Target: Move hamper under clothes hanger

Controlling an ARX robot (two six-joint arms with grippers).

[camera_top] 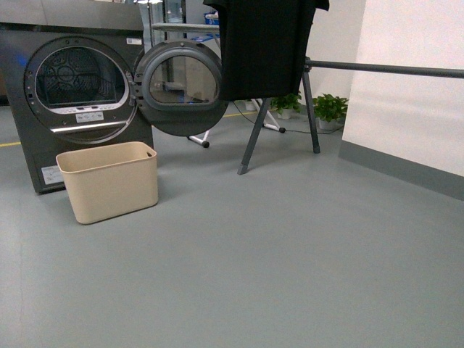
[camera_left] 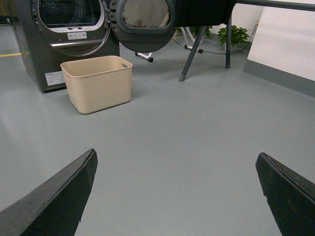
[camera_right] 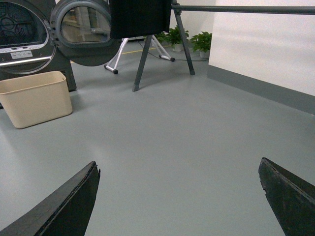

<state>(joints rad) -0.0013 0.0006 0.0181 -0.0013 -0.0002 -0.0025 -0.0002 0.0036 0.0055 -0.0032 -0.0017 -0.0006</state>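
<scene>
The beige hamper [camera_top: 109, 180] stands empty on the grey floor in front of the dryer, at the left. It also shows in the left wrist view [camera_left: 97, 82] and the right wrist view [camera_right: 34, 98]. The clothes hanger [camera_top: 312, 101], a dark grey rack with angled legs and a long bar running right, stands further back with a black garment [camera_top: 262, 47] over it. It also shows in the left wrist view [camera_left: 194, 46] and the right wrist view [camera_right: 179, 37]. My left gripper [camera_left: 176, 160] and right gripper [camera_right: 178, 164] are open and empty above bare floor, far from the hamper.
A dark grey dryer [camera_top: 65, 94] with its round door [camera_top: 177, 87] swung open stands behind the hamper. A white folding rack's legs [camera_top: 199, 138] and potted plants [camera_top: 330, 109] are at the back. A white wall with a grey base [camera_top: 406, 167] runs along the right.
</scene>
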